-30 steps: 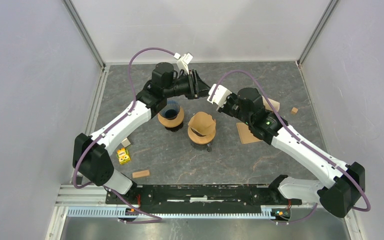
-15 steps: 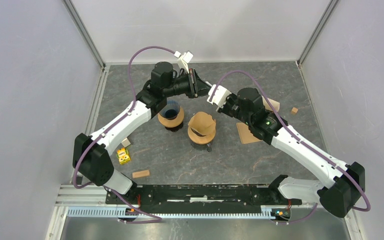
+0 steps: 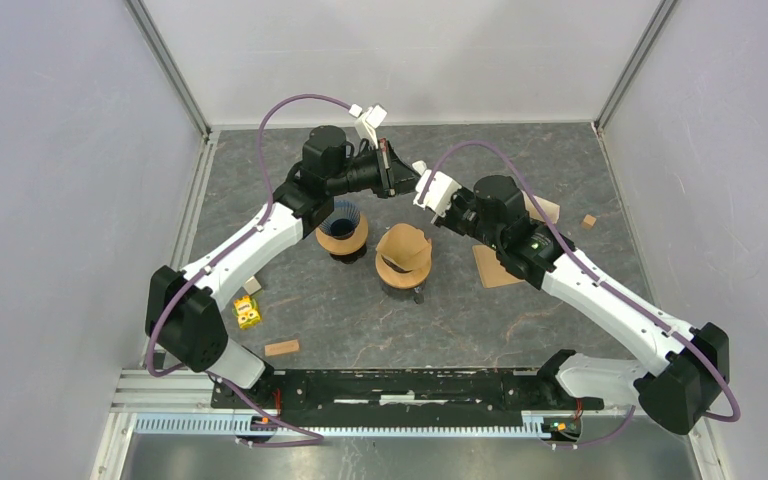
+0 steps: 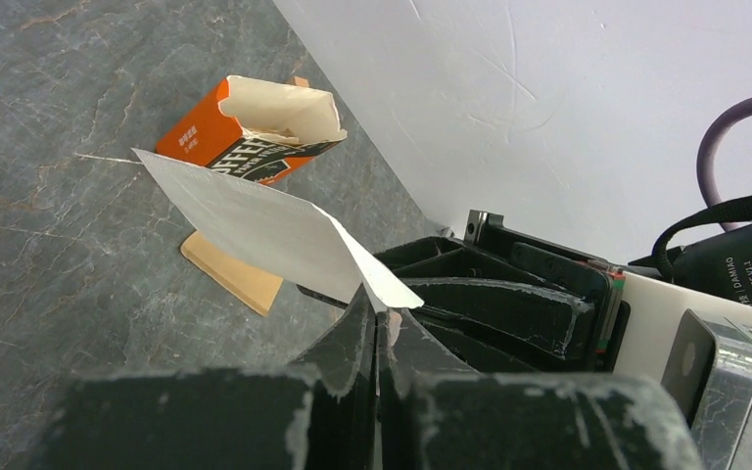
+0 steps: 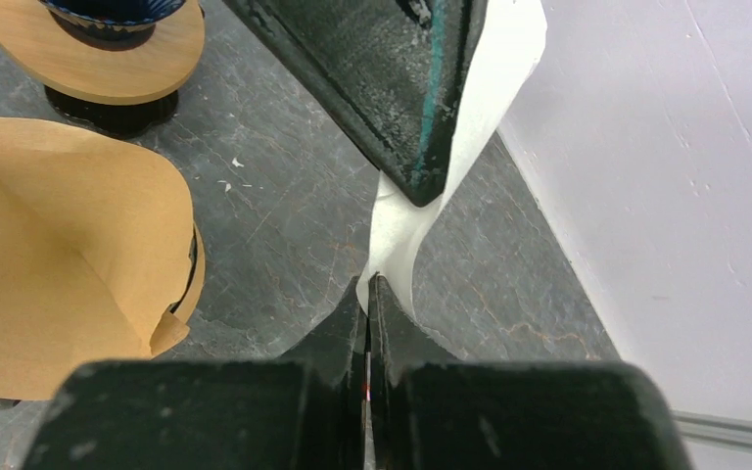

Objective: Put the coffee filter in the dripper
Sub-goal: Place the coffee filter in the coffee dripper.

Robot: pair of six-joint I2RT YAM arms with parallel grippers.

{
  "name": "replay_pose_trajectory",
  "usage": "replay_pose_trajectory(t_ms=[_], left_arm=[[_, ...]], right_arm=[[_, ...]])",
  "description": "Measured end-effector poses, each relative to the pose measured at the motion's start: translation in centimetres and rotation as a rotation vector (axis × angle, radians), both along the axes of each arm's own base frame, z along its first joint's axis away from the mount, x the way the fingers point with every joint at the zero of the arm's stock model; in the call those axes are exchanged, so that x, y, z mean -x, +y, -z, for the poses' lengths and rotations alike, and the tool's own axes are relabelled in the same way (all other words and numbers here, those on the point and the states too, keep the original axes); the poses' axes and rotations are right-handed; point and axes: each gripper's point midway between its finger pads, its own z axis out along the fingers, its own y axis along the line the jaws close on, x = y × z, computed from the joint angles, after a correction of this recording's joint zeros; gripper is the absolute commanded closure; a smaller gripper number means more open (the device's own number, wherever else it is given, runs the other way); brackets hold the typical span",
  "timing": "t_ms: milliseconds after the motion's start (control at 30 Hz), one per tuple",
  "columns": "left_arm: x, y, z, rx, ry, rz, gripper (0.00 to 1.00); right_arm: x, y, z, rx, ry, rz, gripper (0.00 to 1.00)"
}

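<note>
Both of your claws are closed on the same sheet. The left claw (image 4: 377,338) pinches one corner of the white coffee filter (image 4: 255,215), and the right claw (image 5: 367,294) pinches the opposite edge. The filter hangs in the air between them over the far middle of the desk (image 3: 560,160), so it is not in any dripper.

There are three filters:
- the white coffee filter held by both claws;
- a brown filter (image 3: 403,248) seated open in the second dripper (image 5: 194,269);
- a flat brown filter (image 3: 495,268) lying on the desk to the right, partly under the right arm.

There are two drippers. The blue dripper (image 3: 342,222), left of centre, has a dark fluted cone in a wooden collar and no paper in it. The second dripper stands just to its right and a little nearer.

One orange box (image 4: 245,127) lies on its side at the far right, its torn end open, just beyond the flat brown filter. It has white lettering on a dark band, but the letters are too slanted and cut off to read. Small white print on the right arm's black housing, seen from the left wrist, seems to read "DAMIAO".

There are three small wooden blocks:
- one wooden block (image 3: 588,221) at the far right;
- a long block (image 3: 281,348) at the near left;
- a pale cube (image 3: 251,285) beside the left arm.

One yellow carton (image 3: 248,313) sits just near of the cube. Its print is too small to read.
</note>
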Motion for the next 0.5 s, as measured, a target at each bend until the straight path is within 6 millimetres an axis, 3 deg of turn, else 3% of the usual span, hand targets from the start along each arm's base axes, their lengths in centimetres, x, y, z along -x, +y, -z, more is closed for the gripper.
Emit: replay_pose_trajectory(t_ms=[300, 500], left_arm=[[-0.2, 0.3, 0.8, -0.037, 0.033, -0.029, 0.98], [-0.6, 0.9, -0.1, -0.090, 0.011, -0.055, 0.98]], right_arm=[[0.8, 1.0, 0.2, -0.016, 0.023, -0.067, 0.70], [1.6, 0.6, 0.0, -0.016, 0.035, -0.084, 0.62]])
